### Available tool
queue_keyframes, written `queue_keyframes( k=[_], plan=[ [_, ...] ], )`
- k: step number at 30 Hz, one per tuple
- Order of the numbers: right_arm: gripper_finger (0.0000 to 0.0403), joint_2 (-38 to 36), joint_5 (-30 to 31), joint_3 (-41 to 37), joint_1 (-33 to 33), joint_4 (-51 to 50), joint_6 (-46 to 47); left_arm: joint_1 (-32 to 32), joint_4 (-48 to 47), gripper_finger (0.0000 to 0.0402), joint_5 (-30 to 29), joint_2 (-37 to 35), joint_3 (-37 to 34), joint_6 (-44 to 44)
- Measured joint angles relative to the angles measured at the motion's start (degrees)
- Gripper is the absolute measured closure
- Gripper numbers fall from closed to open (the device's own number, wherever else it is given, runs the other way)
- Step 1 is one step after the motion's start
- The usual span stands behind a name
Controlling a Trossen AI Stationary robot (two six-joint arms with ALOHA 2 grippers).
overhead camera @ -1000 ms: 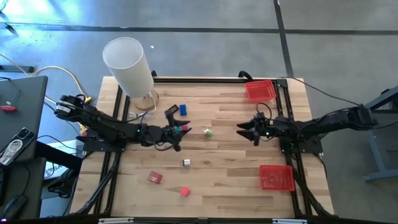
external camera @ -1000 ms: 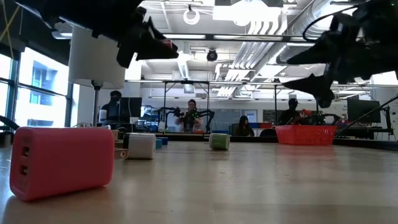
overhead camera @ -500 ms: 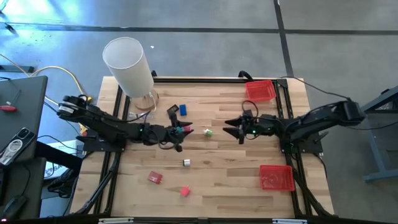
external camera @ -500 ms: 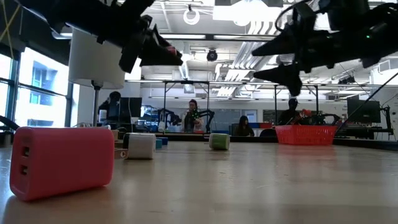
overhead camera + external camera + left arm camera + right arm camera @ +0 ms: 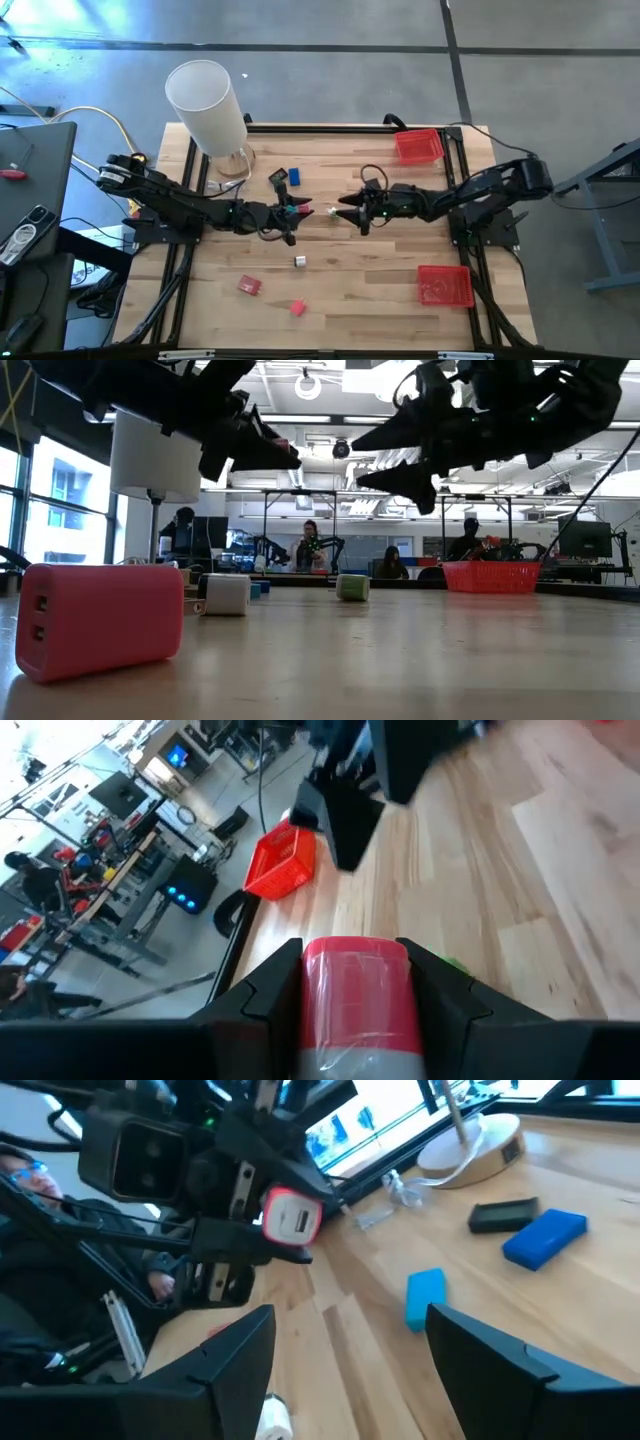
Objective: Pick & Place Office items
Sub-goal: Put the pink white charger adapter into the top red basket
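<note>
Since a second ago, the right claw [image 5: 348, 212] had reached left across the table, wide and empty. Near us lay a pink block [image 5: 100, 620]. Farther off, the left claw [image 5: 300, 210] held a red plug [image 5: 357, 992] above mid-table. Both claws were close and could bump, dropping it.

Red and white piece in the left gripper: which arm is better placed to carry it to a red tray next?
Right. Its open gripper faces the piece held by the left gripper at mid-table, and both red trays sit on the right arm's side.
</note>
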Motion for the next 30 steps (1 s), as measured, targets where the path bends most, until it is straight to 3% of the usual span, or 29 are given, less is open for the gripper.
queue_keyframes(
  k=[11,18,30],
  plan=[
    [0.0154,0.73,-1.17,1.34,0.00,0.22,0.02,1.68,3.15,0.0272,4.30,0.87,0.31,0.31],
    [0.0154,0.73,-1.27,1.34,0.00,0.52,0.11,1.91,2.83,0.0272,4.86,5.92,4.48,5.52],
    [0.0154,0.73,-2.72,1.32,0.00,1.02,0.04,2.93,2.63,0.0272,8.51,8.59,8.79,5.57]
  ],
)
